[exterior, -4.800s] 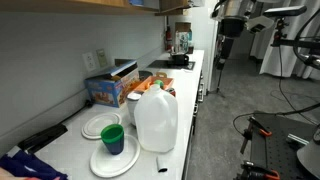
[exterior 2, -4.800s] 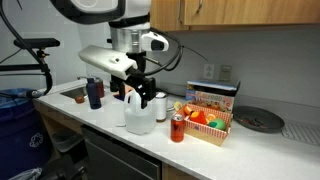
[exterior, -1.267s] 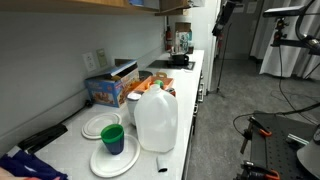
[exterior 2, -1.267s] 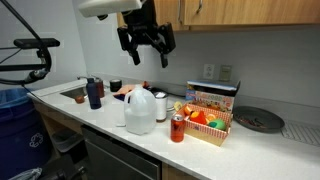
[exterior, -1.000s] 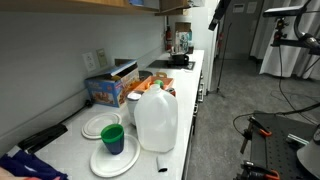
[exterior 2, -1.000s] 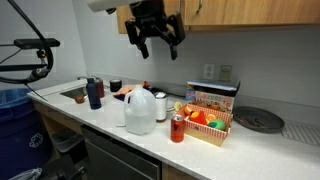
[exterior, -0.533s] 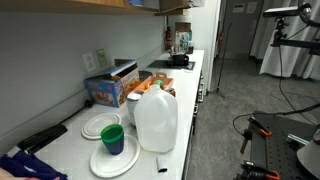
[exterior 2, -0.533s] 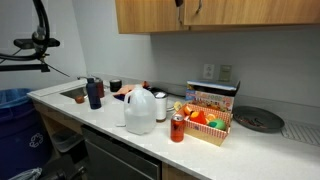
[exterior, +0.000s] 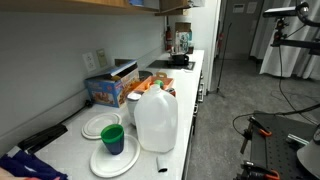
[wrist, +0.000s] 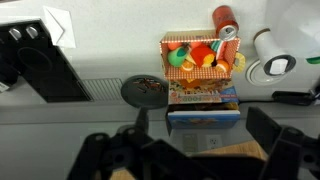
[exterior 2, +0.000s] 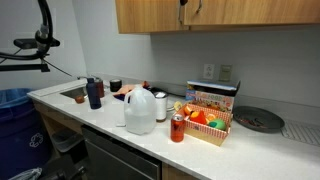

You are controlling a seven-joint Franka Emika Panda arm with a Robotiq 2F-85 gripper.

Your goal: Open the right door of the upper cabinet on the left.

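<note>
The wooden upper cabinet (exterior 2: 150,15) hangs above the counter in an exterior view, with dark door handles (exterior 2: 181,6) at the top edge of the frame. Its underside shows in the exterior view along the counter (exterior: 80,4). My arm and gripper are out of both exterior views. In the wrist view my gripper (wrist: 202,122) is open and empty, its dark fingers spread wide. It looks down past a strip of wooden cabinet edge (wrist: 235,151) onto the counter below.
On the counter (exterior 2: 100,112) stand a white jug (exterior 2: 140,111), a red can (exterior 2: 178,128), a box of toy fruit (exterior 2: 208,118), a dark bottle (exterior 2: 94,94) and a black round plate (exterior 2: 258,120). White plates and a green cup (exterior: 112,138) sit near the front.
My arm rose from above the counter up past the cabinet and left both exterior views. Since half a second ago nothing visibly moved.
</note>
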